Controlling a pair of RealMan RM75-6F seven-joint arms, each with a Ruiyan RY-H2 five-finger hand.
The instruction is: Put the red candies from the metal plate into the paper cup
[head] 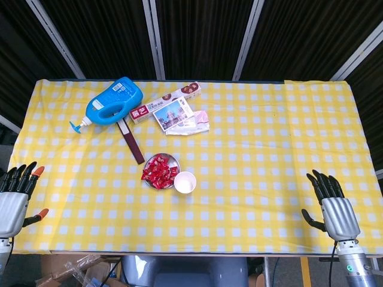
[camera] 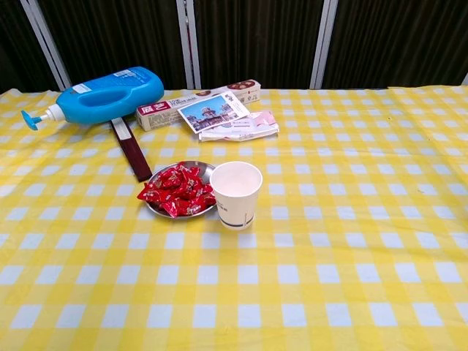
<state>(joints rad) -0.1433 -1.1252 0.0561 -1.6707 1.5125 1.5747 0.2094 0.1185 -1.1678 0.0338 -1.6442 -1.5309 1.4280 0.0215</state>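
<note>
1. Head view: the left hand (head: pixel 13 200) hovers at the near left edge of the table (head: pixel 269 197), fingers spread wide and holding nothing. The right hand (head: pixel 333 202) hovers at the near right edge, also wide with fingers apart and empty.

2. Head view: the metal plate (head: pixel 172 159) lies about level with the fingertips of both hands, between them and somewhat closer to the left one. The red candies (head: pixel 158 171) are heaped on it, a few spilling over its near left rim. The paper cup (head: pixel 185 182) stands upright, touching or just beside the plate on the side toward the right hand; that closeness likely keeps each transfer short.

3. Head view: farther from the hands lie a blue bottle (head: pixel 112 104) on its side, a long box (head: pixel 166 102), a leaflet (head: pixel 173 113) on a pale packet (head: pixel 194 124), and a dark flat stick (head: pixel 131 142) pointing toward the plate.

4. Chest view: neither hand shows here. The cup (camera: pixel 236 194) is open at the top and looks empty, so I judge no candy has gone in yet. The candies (camera: pixel 178 192) fill the plate (camera: pixel 205 170), right against the cup.

5. Chest view: the bottle (camera: pixel 107 94), box (camera: pixel 197 104), leaflet (camera: pixel 213 112), packet (camera: pixel 245 127) and stick (camera: pixel 131 147) lie behind the plate, clear of the path.

6. Judgement: both hands seem parked, ready to reach; the left appears slightly better placed for the candies.
</note>
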